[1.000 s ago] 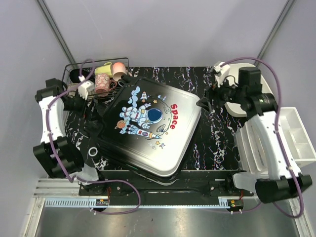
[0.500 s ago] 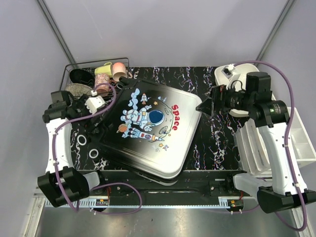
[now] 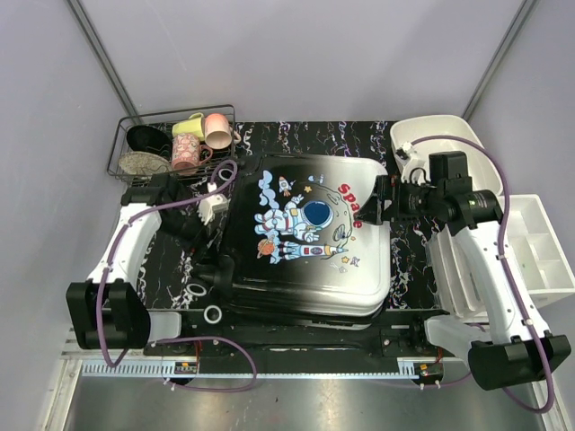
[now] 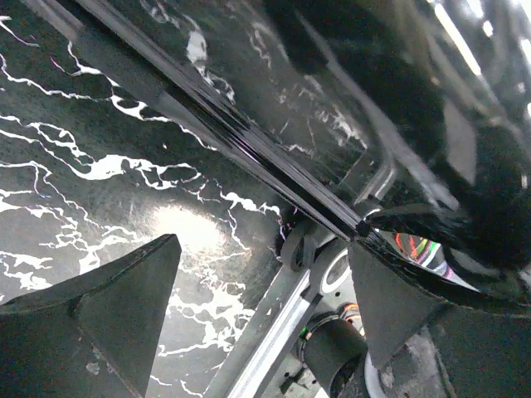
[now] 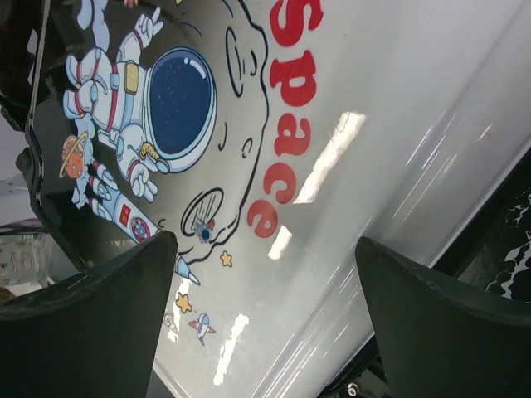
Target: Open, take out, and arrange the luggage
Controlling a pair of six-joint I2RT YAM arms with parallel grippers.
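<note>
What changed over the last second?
The white-to-black hard-shell astronaut suitcase turned from skewed to square-on and shifted right. The left pincer swung in to its left edge; the right pincer moved less, at its right edge; both open, nothing gripped. Black wire basket and white plastic bins stayed put.

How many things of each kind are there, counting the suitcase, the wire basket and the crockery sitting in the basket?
Suitcase: 1
Wire basket: 1
Cups: 3
Dishes: 2
Total: 7
</note>
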